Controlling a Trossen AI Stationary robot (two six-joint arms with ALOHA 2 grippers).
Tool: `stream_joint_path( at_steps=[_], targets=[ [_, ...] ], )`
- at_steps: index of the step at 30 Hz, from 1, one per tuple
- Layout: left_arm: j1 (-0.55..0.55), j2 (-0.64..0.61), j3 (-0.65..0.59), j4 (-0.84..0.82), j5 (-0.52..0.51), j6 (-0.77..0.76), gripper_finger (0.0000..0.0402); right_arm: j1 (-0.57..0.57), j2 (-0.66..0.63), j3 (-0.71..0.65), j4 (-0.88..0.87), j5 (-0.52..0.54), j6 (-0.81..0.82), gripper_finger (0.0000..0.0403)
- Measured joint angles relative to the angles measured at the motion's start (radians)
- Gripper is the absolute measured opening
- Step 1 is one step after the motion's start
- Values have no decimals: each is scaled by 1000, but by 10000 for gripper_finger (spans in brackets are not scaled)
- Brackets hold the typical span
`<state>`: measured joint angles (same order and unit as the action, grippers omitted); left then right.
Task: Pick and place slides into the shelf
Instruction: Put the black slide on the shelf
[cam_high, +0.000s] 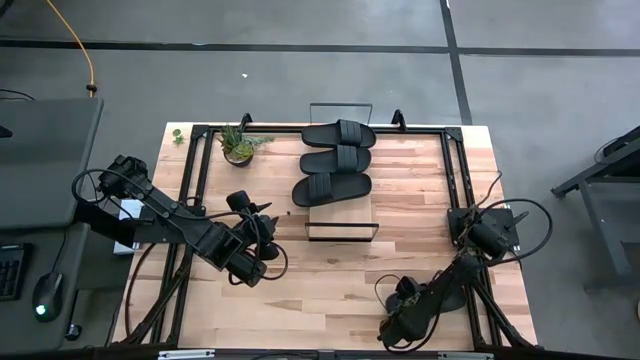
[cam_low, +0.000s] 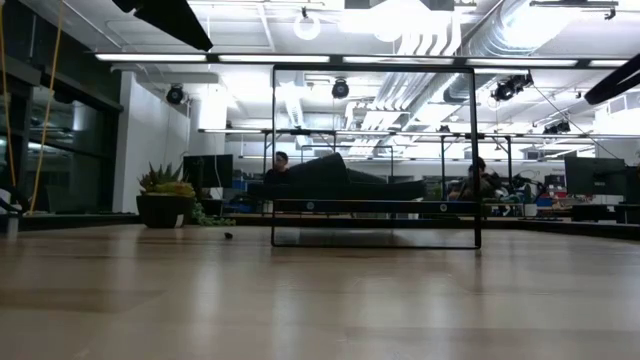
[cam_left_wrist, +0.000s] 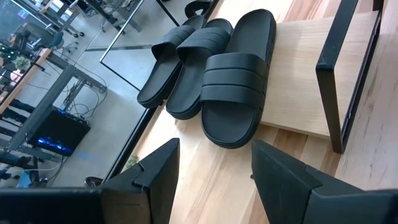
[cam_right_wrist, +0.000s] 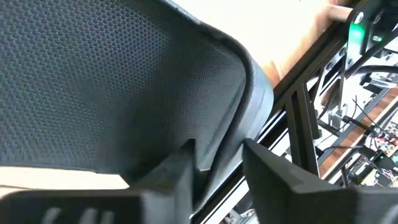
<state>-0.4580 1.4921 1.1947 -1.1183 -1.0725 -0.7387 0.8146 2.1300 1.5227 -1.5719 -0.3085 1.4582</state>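
Note:
Three black slides (cam_high: 338, 160) lie side by side on the far half of the light-wood shelf (cam_high: 345, 212), their left ends overhanging its left edge; they also show in the left wrist view (cam_left_wrist: 233, 93) and the low view (cam_low: 335, 178). My left gripper (cam_high: 255, 262) is open and empty, left of and nearer than the shelf, its fingers (cam_left_wrist: 158, 171) pointing toward the slides. My right gripper (cam_high: 398, 322) is at the table's near edge, closing on the fourth slide (cam_right_wrist: 112, 87), which fills its wrist view. My right gripper has the fourth slide's rounded rim (cam_right_wrist: 217, 149) between its two fingers, one finger (cam_right_wrist: 177, 171) on the textured face and the other beyond the edge. The rest of the slide stretches away from the fingers. Whether it rests on the table does not show.
A small potted plant (cam_high: 238, 145) stands at the far left of the table. Thin black wire rails (cam_high: 342, 232) stand at the shelf's near and far ends. A black frame (cam_high: 455, 170) runs along the table's edges. The near half of the shelf plank is bare.

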Motion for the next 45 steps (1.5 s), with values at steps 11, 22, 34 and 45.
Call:
stream_joint_path(
  at_steps=[11, 22, 34, 45],
  targets=[
    [0, 0, 0, 0, 0, 0, 184, 0, -2, 0, -6, 65, -67, 12],
    [0, 0, 0, -1, 0, 0, 184, -3, -13, 0, -9, 198, -158, 2],
    [0, 0, 0, -2, 0, 0, 184, -3, -111, 0, 23, 451, -130, 0],
    [0, 0, 0, -7, 0, 1, 184, -3, -244, 1, 112, 728, -275, 0]
  ],
)
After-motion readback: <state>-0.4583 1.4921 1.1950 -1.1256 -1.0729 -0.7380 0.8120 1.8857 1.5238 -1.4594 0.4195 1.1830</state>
